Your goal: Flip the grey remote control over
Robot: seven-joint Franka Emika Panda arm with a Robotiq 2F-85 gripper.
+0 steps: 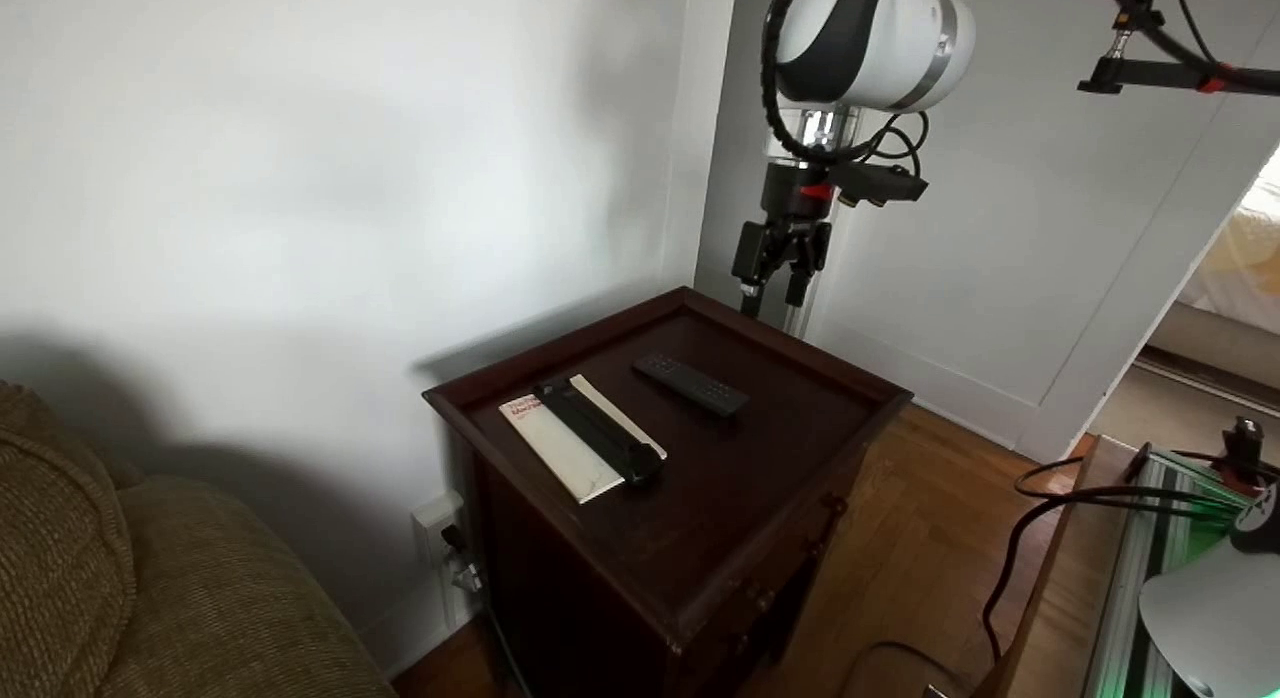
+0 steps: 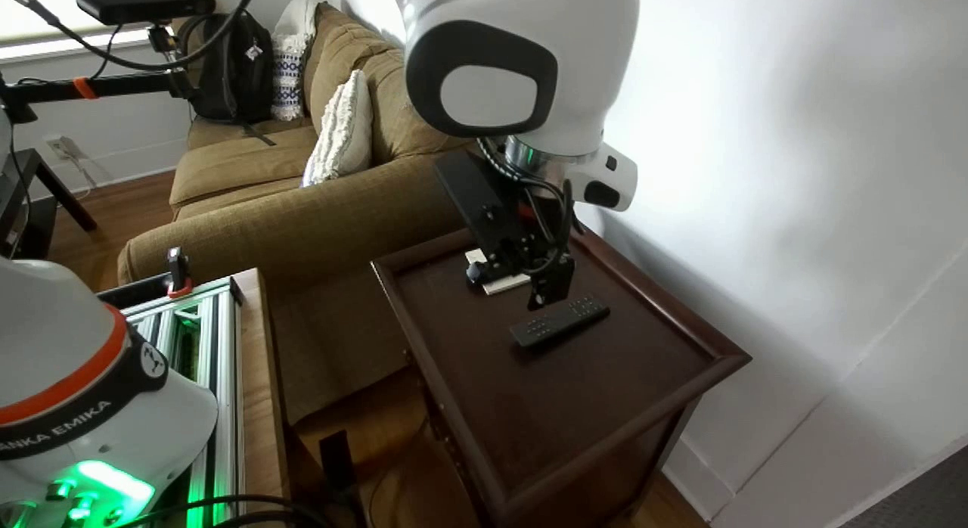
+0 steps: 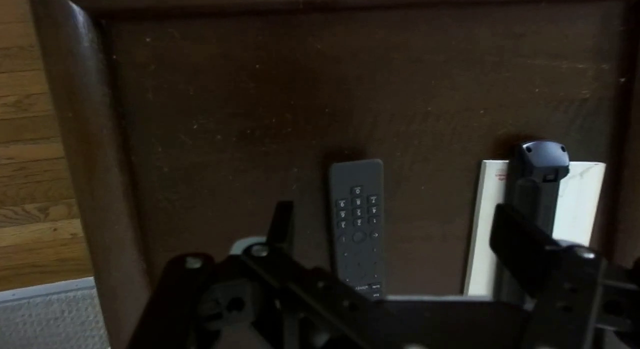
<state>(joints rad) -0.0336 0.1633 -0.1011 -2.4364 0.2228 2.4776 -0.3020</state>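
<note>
While hovering above the dark cabinet (image 2: 575, 418), pointing the gripper (image 3: 393, 211) downward, presumably for reaching in from overhead. Probably disregarding the white pad (image 1: 562, 448) and the black device (image 1: 598, 430) on it as non-targets. Facing the grey remote control (image 3: 358, 229), lying keys-up on the cabinet near the pad, so awaiting turning. Holding the fingers (image 3: 281, 224) wide apart and empty, likely for straddling it.

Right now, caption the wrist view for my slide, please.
Open gripper above a brown tabletop where a dark grey remote control lies keypad-up.
</note>
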